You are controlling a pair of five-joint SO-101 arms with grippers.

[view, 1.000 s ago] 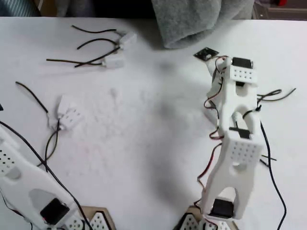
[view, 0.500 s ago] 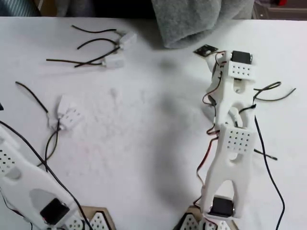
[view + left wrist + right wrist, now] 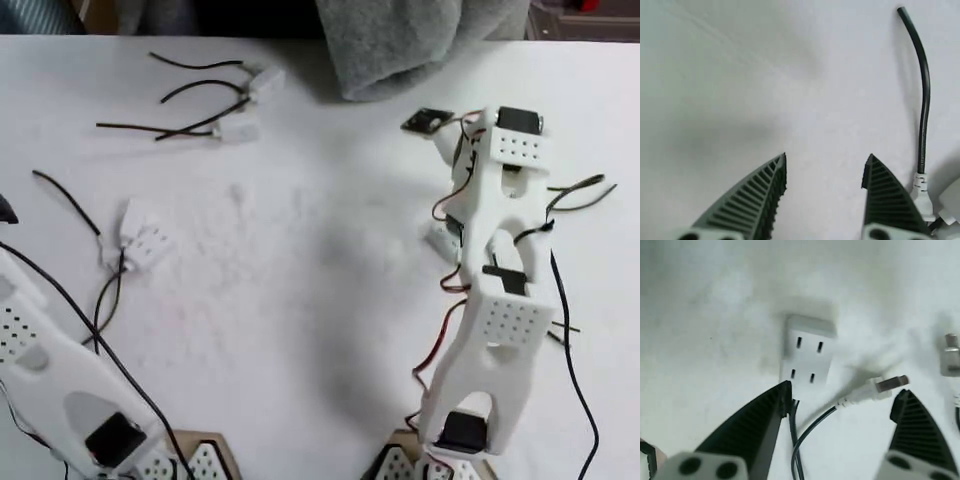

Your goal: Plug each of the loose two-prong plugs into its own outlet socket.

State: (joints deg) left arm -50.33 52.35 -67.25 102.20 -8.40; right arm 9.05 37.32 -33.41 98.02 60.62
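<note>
— Right tool (image 3: 844, 389) first: spread or pinching?
— Spread wide, pinching nothing, hovering above the tabletop (image 3: 700, 300).
— And the task's things near it?
— Just past one fingertip, a white outlet block (image 3: 807, 352), lying flat, slots up and unfilled. Nearer the other fingertip, a loose two-prong plug (image 3: 872, 387) on a black cord (image 3: 815, 421), lying on its side, prongs aimed away from the block. Near the block, not touching it, not plugged in. Farther out past that same finger, a second plug (image 3: 950, 355), cut by the frame edge.
— Left tool (image 3: 826, 157)?
— Also spread, gripping nothing, low over the tabletop. Just outside one finger, a white fitting (image 3: 922, 192) at the end of a black lead (image 3: 923, 90), running on ahead, away from the tool. Touching the finger or not: cannot tell.
— Anything farther off?
— Well beyond the left tool, toward the far edge, one small white piece (image 3: 262, 80) and a second white piece (image 3: 235, 128), each on dark wires, well apart from both tools.
</note>
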